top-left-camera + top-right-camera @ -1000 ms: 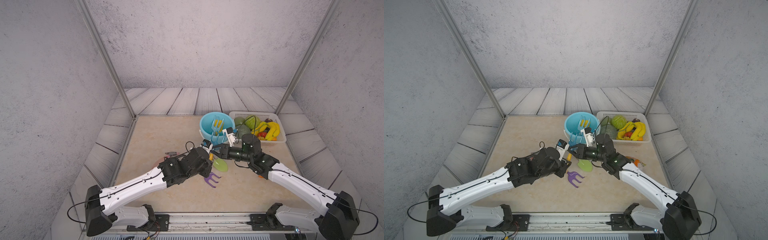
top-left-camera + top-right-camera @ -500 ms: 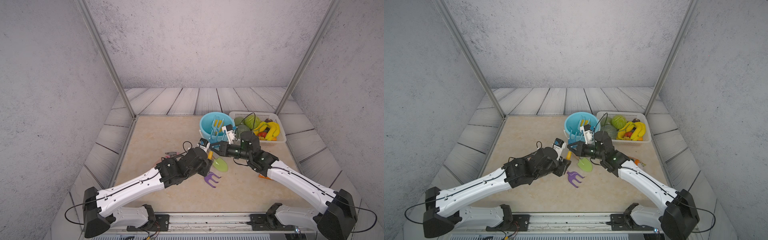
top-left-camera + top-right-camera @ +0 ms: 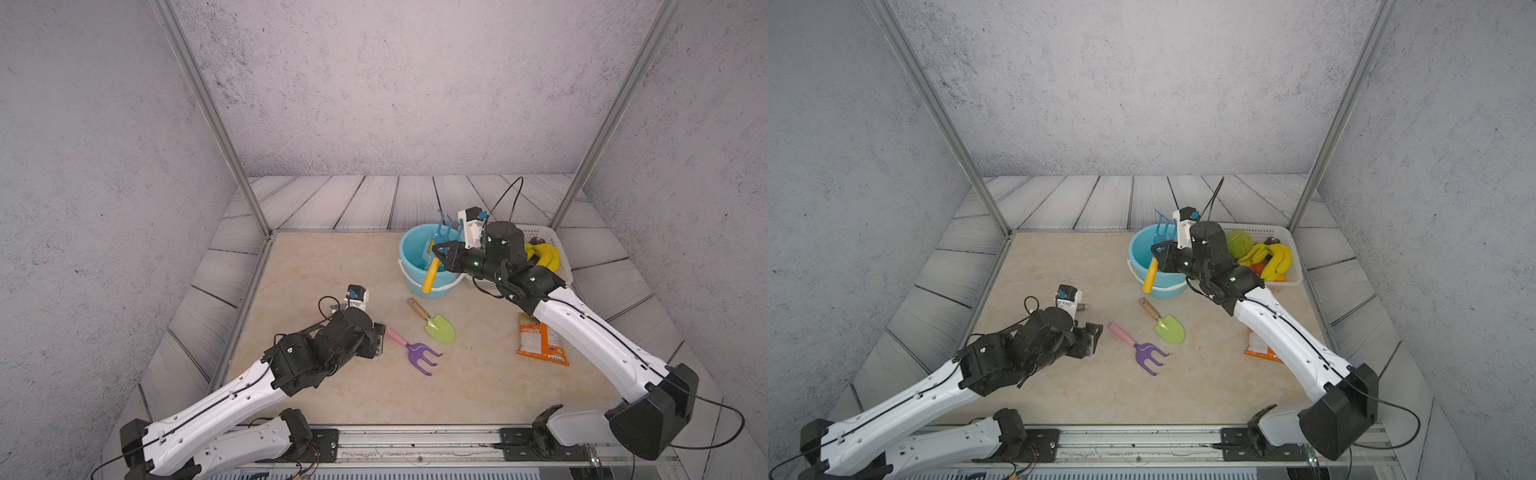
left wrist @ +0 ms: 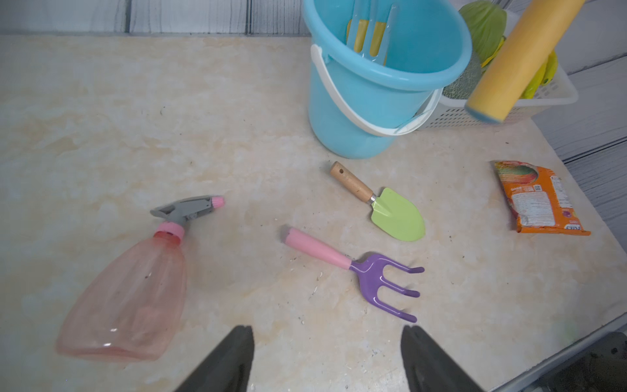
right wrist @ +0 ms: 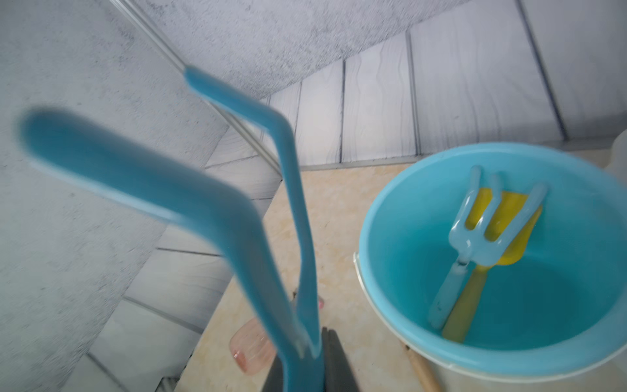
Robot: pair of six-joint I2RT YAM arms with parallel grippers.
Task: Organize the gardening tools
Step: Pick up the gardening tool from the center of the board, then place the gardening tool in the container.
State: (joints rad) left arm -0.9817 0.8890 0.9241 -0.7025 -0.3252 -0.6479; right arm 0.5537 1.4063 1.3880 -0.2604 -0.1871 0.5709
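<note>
Beige tabletop [image 3: 332, 270]: right hand [image 3: 436, 251] clenched on blue rake [image 3: 430, 271], yellow handle; left hand [image 4: 327, 339] released, empty.

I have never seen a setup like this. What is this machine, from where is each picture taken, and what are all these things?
It is a robot with two white arms, the left arm and the right arm. Each ends in two jaws that pinch things. Two pictures look down from above on the whole table. The other two come from small cameras on the wrists.

The right arm's jaws are closed on a blue rake with a yellow handle, held in the air by the blue bucket. Inside the bucket stand a yellow scoop and a pale blue fork.

The left arm's jaws are open and empty. On the table lie a purple rake, a green trowel, a pink spray bottle and an orange packet. A white basket holds bananas.
</note>
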